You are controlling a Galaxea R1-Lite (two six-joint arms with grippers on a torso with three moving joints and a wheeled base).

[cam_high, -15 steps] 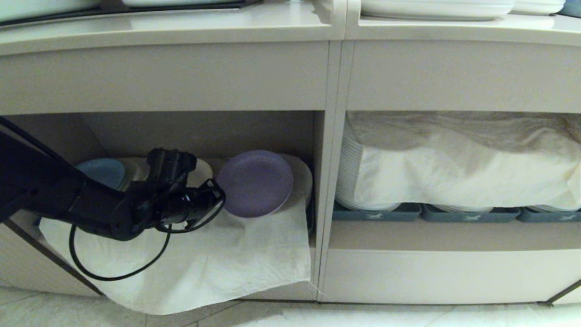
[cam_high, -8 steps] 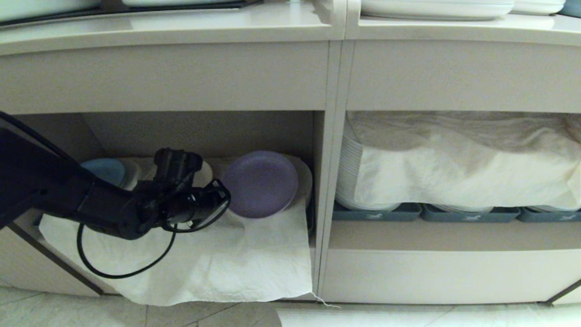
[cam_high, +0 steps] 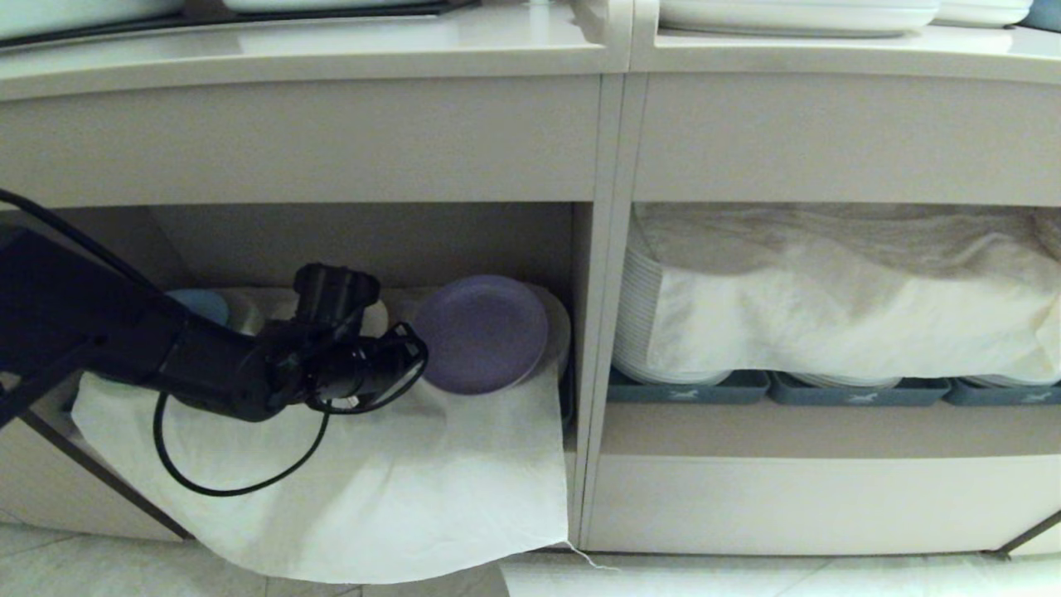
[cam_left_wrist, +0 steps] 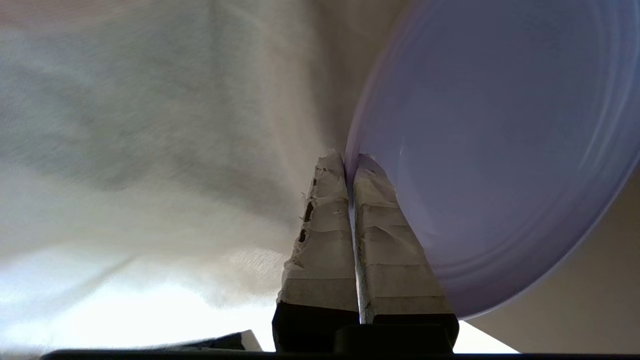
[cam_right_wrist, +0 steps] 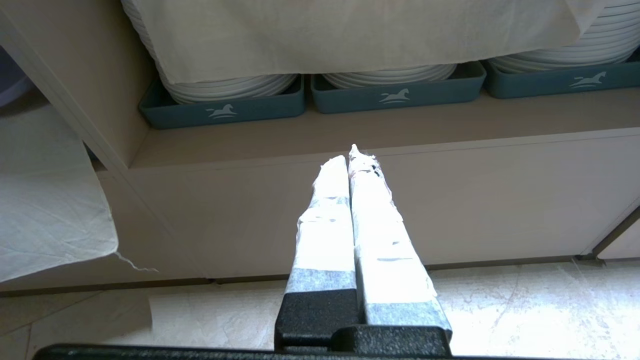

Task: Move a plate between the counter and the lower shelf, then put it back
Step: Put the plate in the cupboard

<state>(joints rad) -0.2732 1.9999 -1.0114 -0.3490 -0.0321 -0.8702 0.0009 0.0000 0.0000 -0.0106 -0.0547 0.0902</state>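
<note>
The lavender plate (cam_high: 482,333) hangs tilted inside the lower shelf (cam_high: 373,240), over a pale plate stack (cam_high: 559,327); I cannot tell whether it touches the stack. My left gripper (cam_high: 419,369) reaches into the niche from the left and is shut on the plate's near rim. The left wrist view shows the taped fingers (cam_left_wrist: 327,220) pinching the plate (cam_left_wrist: 490,150) at its edge, with my left gripper (cam_left_wrist: 350,161) closed there. The counter (cam_high: 331,50) runs above. My right gripper (cam_right_wrist: 351,156) is shut and empty, low in front of the cabinet base.
A wrinkled white cloth (cam_high: 398,481) spills out of the niche over its front edge. Blue plates (cam_high: 199,303) sit at the niche's left. The right niche holds white plate stacks (cam_high: 638,315) under a cloth in blue-grey trays (cam_high: 688,388). A divider post (cam_high: 601,332) separates the niches.
My left arm has moved to the right and deeper into the niche, carrying the plate with it. The cloth's hanging hem has shifted.
</note>
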